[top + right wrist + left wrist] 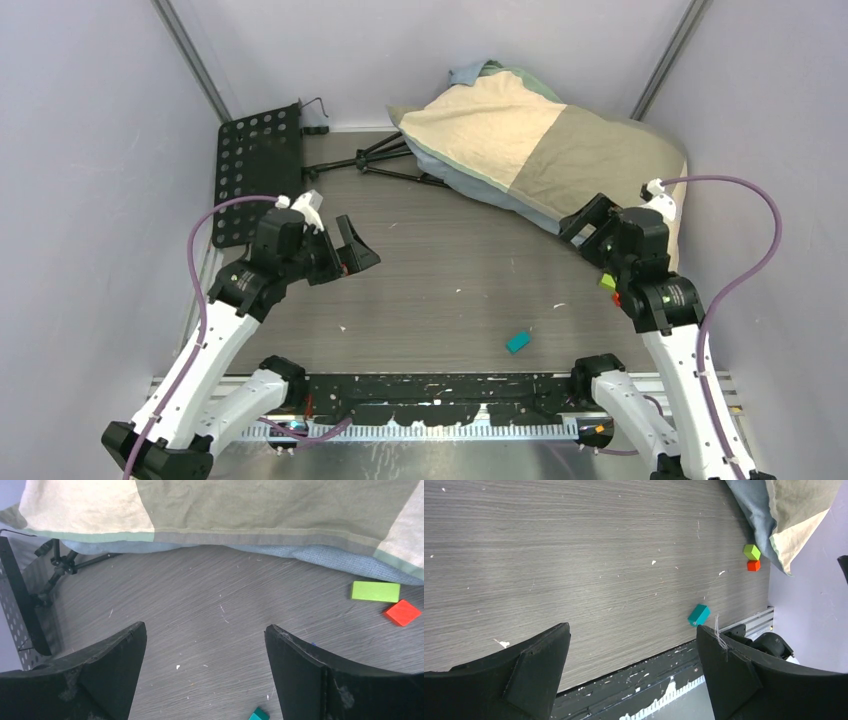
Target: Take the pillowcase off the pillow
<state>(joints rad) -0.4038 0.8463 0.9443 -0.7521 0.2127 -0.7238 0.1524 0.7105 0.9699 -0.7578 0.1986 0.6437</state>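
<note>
1. Top external view: the pillowcase (530, 150) lies plump in the far right corner of the table (450, 290). Its patchwork side faces up, with a cream block next to an olive-tan block. A pale blue-grey layer shows along its near edge. The pillow is inside it, and the pillow's own surface is hidden.
2. The right gripper (588, 222) sits just in front of the pillowcase's near edge, toward its right half. Its jaws are spread wide with nothing between them. In the right wrist view, the 2 fingers (107, 655) frame bare table, and the pillowcase's seam runs across the top of that view.
3. A green block (375, 591) lies just beside the pillowcase's blue-grey edge. A red block (402, 612) lies close by on the side away from the cloth.
4. A teal block (517, 341) lies farther from the pillowcase, toward the arm bases.
5. The left gripper (355, 245) is well apart from the pillowcase, off to its left over bare table. Its jaws are spread and hold nothing. The left wrist view shows the pillowcase's corner at top right, beyond the 3 blocks.
6. A black folded stand (385, 158) lies at the pillowcase's left edge, and its legs reach the cloth. A perforated black plate (255, 170) lies farther left of the pillowcase, by the wall.
</note>
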